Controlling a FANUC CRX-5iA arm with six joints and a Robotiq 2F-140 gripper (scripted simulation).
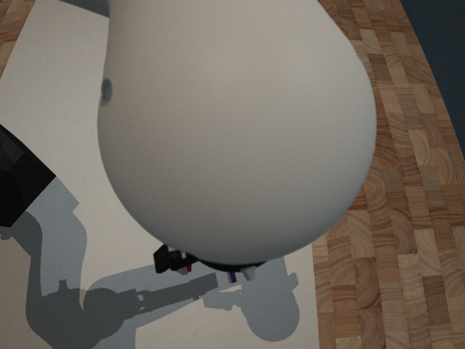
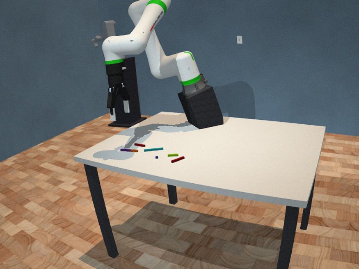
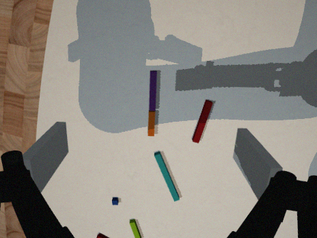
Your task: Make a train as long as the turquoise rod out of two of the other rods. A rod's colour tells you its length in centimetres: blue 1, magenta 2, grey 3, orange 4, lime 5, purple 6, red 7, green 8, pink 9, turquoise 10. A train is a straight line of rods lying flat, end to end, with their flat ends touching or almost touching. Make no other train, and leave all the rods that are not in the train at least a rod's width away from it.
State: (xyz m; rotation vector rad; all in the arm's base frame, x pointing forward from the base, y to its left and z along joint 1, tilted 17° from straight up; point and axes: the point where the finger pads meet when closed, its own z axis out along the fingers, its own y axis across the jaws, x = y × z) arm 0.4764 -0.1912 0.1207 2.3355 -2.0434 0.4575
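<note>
My gripper (image 2: 118, 102) hangs high above the table's far left corner, open and empty; its two fingers frame the wrist view (image 3: 150, 152). A purple rod (image 3: 153, 91) and an orange rod (image 3: 152, 124) lie flat end to end in one straight line, also seen in the exterior view, purple (image 2: 124, 149) and orange (image 2: 134, 150). The turquoise rod (image 3: 167, 176) (image 2: 153, 149) lies apart from them, slanted. A red rod (image 3: 202, 121) (image 2: 139, 145) lies to the right of the pair.
The table's left edge is close to the pair. The arm's white body (image 1: 232, 131) fills the top view.
</note>
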